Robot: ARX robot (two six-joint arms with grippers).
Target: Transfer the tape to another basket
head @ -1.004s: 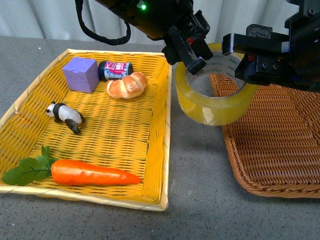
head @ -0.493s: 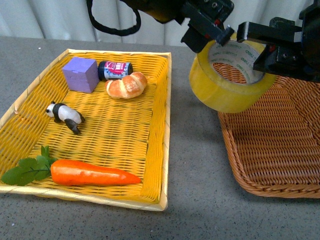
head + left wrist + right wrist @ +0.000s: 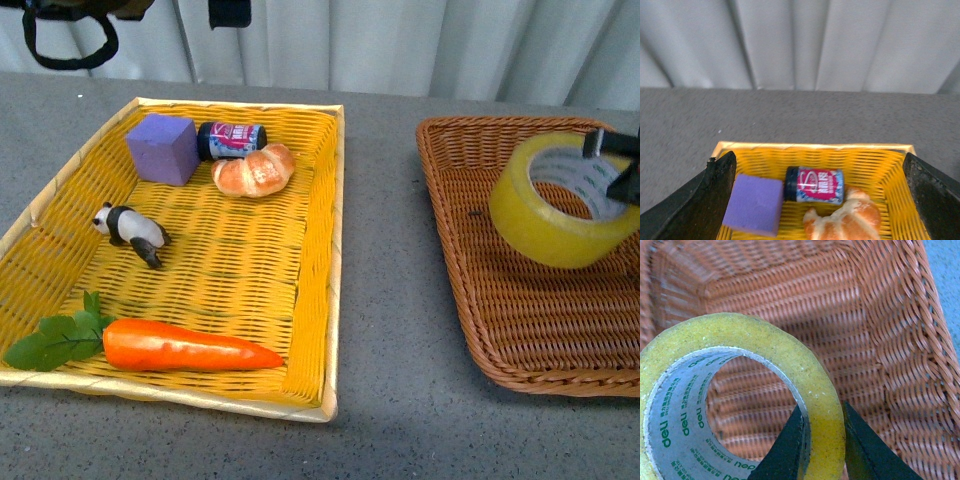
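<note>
Front view, far left: a bright yellow woven tray basket with a pale rim (image 3: 335, 250) sits on the grey tabletop (image 3: 390, 330).
Tray contents: a purple cube (image 3: 160, 148); a small dark jar with a pink label (image 3: 230, 140), lying on its side; a golden croissant (image 3: 253, 170); a black-and-white panda figure (image 3: 130, 228); an orange carrot with green leaves (image 3: 180, 346).
Left gripper (image 3: 818, 155): its black fingers are spread wide with nothing between them. In the left wrist view it hangs above the tray's far end.
Right of the tray: a rectangular brown woven wicker basket with sloped sides (image 3: 450, 230), set apart from the tray by a strip of bare table.
Tape: a wide roll of translucent yellowish packing tape with a white printed core (image 3: 560, 205) is tilted over the inside of the wicker basket. Whether its lower edge touches the weave I cannot tell.
Right gripper (image 3: 822, 410): it pinches the wall of the roll, one finger inside the core and one on the yellow outer face.
Handling: the roll is probably a stiff ring of modest weight. Its smooth outer face could slip, so a pinch across the wall through the core is the sound hold. It is round and may roll if let go on edge, so it is better laid flat.
Count: one tape roll, two baskets, five things in the yellow tray, two grippers.
</note>
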